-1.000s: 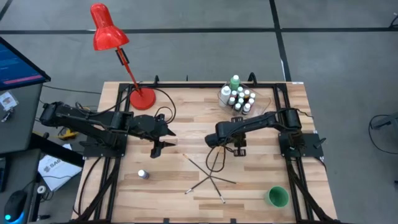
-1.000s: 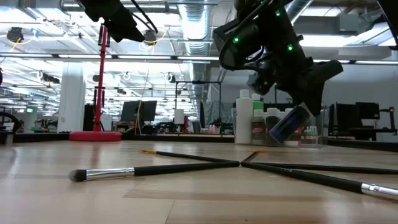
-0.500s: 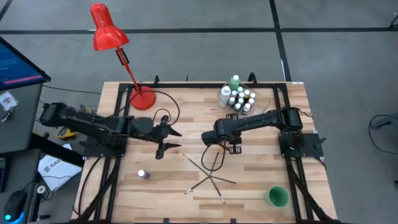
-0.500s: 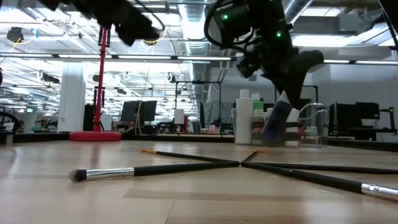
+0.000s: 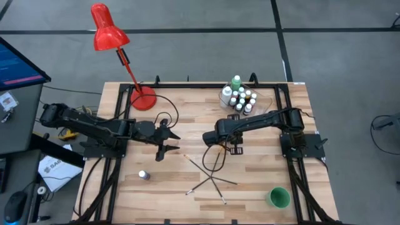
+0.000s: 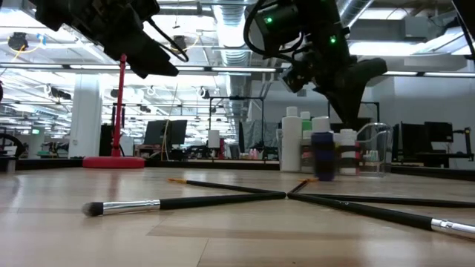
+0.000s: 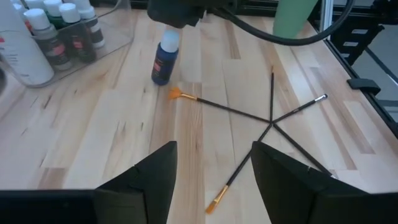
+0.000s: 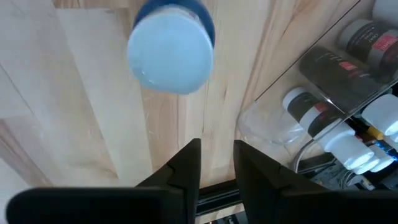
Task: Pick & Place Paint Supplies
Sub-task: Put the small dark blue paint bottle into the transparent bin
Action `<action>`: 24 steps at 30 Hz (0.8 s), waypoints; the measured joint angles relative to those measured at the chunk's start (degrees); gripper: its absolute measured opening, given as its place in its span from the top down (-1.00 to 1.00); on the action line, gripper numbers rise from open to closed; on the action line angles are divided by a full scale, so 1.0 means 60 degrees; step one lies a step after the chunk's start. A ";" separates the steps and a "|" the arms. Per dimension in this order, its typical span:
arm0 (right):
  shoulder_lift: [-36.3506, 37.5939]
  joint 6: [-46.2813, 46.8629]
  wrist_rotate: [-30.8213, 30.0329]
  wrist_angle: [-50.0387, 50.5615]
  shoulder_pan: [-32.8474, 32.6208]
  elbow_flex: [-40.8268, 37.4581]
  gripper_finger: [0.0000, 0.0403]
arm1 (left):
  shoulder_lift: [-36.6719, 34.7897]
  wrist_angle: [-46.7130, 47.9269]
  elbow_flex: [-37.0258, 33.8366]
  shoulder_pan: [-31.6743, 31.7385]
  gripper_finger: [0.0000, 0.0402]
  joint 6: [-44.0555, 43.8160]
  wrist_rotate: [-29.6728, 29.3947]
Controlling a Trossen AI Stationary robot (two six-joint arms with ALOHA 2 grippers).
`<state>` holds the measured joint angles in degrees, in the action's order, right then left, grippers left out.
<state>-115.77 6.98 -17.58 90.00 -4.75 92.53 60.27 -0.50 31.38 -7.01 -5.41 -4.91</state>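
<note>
**Step in hand: blue paint bottle standing free beside the tub**

The blue bottle (image 6: 323,156) stands upright on the table, just beside the clear tub (image 5: 239,97). The right gripper (image 8: 216,163) hangs above and to one side of its cap, jaws slightly parted and grasping nothing. We judge the next move needs a straight vertical lift or descent, so the bottle is not tipped. The left gripper (image 7: 214,149) hovers released near the brushes (image 5: 209,175).

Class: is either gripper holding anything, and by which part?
Nothing is held. The blue paint bottle stands free on the table below the right gripper; the left gripper is open and empty.
</note>
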 joint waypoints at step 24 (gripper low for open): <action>0.4306 0.1865 -0.0003 -0.4525 -0.0011 -0.2859 -0.32 | 0.0000 -0.0163 0.0000 0.0000 0.01 -0.0245 0.0089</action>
<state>-89.93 18.17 -17.60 62.85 -4.82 75.37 60.27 -1.48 31.38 -7.01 -6.88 -4.37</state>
